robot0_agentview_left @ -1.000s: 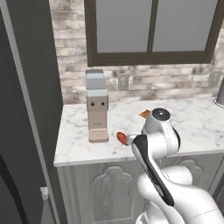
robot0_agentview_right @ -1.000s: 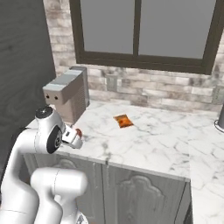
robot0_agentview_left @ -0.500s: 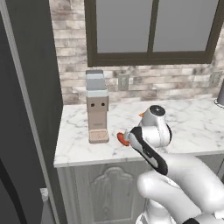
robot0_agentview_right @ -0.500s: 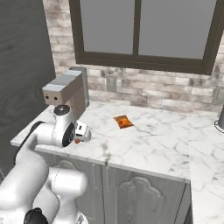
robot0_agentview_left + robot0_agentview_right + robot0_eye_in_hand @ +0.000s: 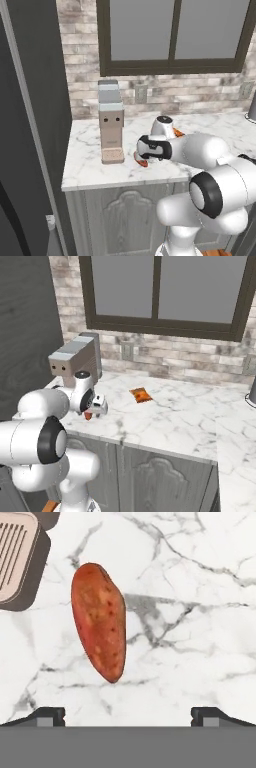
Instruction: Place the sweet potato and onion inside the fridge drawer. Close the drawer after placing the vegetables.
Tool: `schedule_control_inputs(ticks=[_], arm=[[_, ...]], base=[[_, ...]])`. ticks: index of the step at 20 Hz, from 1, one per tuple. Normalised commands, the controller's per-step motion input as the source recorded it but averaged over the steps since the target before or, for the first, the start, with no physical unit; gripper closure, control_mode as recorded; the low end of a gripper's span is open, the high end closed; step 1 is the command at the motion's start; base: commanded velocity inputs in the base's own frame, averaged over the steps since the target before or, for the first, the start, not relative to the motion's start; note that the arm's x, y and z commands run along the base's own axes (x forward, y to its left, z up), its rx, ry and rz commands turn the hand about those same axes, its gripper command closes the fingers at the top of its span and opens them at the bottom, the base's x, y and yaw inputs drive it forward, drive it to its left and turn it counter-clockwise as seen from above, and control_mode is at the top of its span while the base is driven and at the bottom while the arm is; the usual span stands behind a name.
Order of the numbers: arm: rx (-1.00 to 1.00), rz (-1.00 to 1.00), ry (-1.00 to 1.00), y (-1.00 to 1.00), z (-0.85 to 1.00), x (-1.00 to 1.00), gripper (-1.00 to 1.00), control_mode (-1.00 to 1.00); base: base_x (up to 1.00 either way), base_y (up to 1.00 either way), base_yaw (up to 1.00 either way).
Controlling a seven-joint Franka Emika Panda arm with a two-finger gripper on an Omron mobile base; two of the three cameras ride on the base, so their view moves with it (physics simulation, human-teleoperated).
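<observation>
- The white arm bends low over the left end of the white marble counter (image 5: 170, 411), its two-finger gripper (image 5: 128, 714) pointing down at the stone; I judge this is the approach for the first pick.
- The small elongated orange-red sweet potato (image 5: 99, 620) lies flat on the marble directly under the hand, in the left half of the hand view, its tapered end nearest the fingers. From the left base view a sliver of it (image 5: 141, 161) peeks out beneath the wrist.
- The two dark finger tips (image 5: 47, 714) sit far apart at the bottom of the hand view with nothing between them: the claw is spread wide and carries nothing.
- The root is not centred between the tips, so I would expect a small sideways shift before the descent; its long axis runs roughly away from the fingers, which suits a pinch across the narrow waist.
- The beige box-shaped coffee machine (image 5: 110, 121) stands just beside the root, its ribbed drip tray (image 5: 20, 557) close to the root's upper end. That closeness leaves little room on that side.
- The flat orange snack packet (image 5: 140, 394) lies further along the counter, well apart from the hand; it is not part of the job.
- The dark tall fridge side (image 5: 30, 125) rises just left of the counter.
</observation>
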Motion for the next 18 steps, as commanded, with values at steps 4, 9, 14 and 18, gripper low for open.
schedule_control_inputs(ticks=[4, 9, 14, 18], arm=[[-0.01, 0.00, 0.02, 0.10, -0.28, 0.11, -1.00, -1.00], [0.00, 0.00, -0.14, 0.00, -0.36, -0.03, -1.00, -1.00], [0.00, 0.00, -0.01, 0.03, -0.01, 0.21, -1.00, -1.00], [0.00, 0.00, 0.00, 0.13, -0.01, 0.29, -1.00, -1.00]], base=[[0.00, 0.00, 0.00], [0.00, 0.00, 0.00], [0.00, 0.00, 0.00], [0.00, 0.00, 0.00]])
